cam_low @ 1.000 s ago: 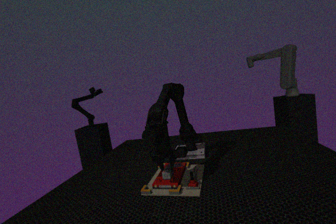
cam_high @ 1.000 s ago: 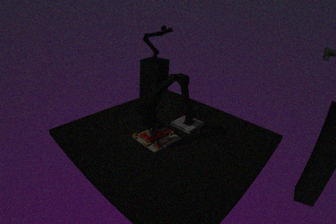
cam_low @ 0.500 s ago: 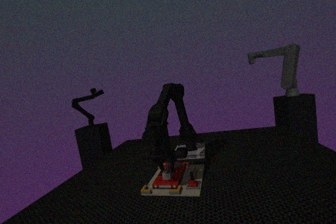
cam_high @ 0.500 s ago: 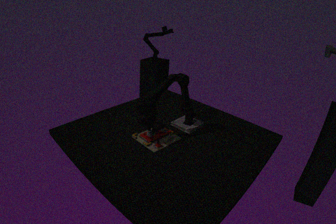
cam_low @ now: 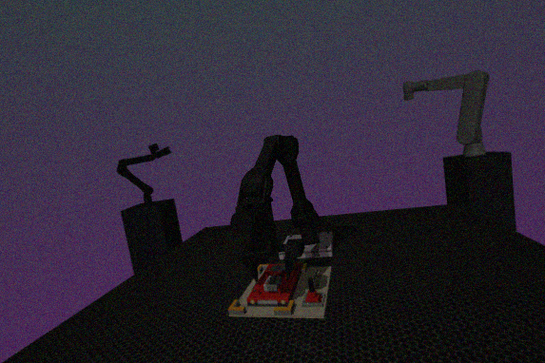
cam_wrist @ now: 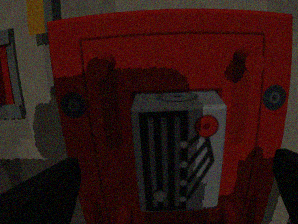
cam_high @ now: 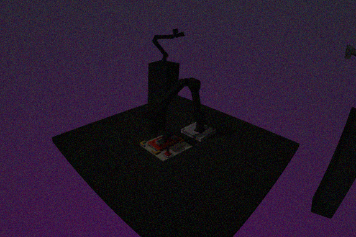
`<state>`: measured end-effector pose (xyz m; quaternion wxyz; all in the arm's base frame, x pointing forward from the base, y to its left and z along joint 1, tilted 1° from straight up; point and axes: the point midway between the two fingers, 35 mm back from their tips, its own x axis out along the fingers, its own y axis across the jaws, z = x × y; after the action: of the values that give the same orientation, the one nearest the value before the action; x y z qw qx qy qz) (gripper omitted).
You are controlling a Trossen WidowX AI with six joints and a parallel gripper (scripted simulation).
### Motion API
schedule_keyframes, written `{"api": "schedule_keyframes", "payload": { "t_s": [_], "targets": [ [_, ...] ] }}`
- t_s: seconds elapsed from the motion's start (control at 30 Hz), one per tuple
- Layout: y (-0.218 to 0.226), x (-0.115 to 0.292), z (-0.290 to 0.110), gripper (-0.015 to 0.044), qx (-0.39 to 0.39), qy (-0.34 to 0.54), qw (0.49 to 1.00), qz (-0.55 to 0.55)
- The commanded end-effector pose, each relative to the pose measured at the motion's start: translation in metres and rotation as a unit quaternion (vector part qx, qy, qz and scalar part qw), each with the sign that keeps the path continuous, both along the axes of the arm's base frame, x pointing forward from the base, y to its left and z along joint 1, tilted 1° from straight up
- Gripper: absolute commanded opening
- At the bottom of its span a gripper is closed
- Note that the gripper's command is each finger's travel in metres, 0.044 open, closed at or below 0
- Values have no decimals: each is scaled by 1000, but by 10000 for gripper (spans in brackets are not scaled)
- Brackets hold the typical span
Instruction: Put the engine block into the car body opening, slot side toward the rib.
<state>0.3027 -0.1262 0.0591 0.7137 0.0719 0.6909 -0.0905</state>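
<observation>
The red car body (cam_high: 153,144) (cam_low: 259,298) (cam_wrist: 160,50) lies on a pale board. The grey engine block (cam_high: 159,141) (cam_low: 271,284) (cam_wrist: 200,165) stands upright in the opening, with its ribbed, red-disc side visible in the wrist view. A thin dark line shows along its far edge. Its base, the slot and the rib are hidden, so I cannot tell its exact depth. My gripper (cam_low: 273,272) (cam_wrist: 178,165) is open, with one dark finger on each side of the block and a wide gap to it. In the top view the fingers are too dark to make out.
The pale board (cam_high: 163,159) (cam_low: 310,314) also bears yellow corner pieces (cam_low: 237,309) and a small red part (cam_high: 168,153) (cam_low: 312,298) beside the car. A white board (cam_high: 188,131) lies behind, near the arm's foot. Other robots stand on dark pedestals (cam_low: 153,238) (cam_low: 481,190).
</observation>
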Motion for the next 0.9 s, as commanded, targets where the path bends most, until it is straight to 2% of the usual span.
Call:
{"api": "schedule_keyframes", "payload": {
  "t_s": [0.0, 0.47, 0.87],
  "targets": [
    [0, 0, 0, 440, 0, 0, 1000, 0],
    [0, 0, 14, 440, 0, 1, 1000, 3],
    [0, 0, 14, 125, 0, 1, 1000, 3]
  ]
}}
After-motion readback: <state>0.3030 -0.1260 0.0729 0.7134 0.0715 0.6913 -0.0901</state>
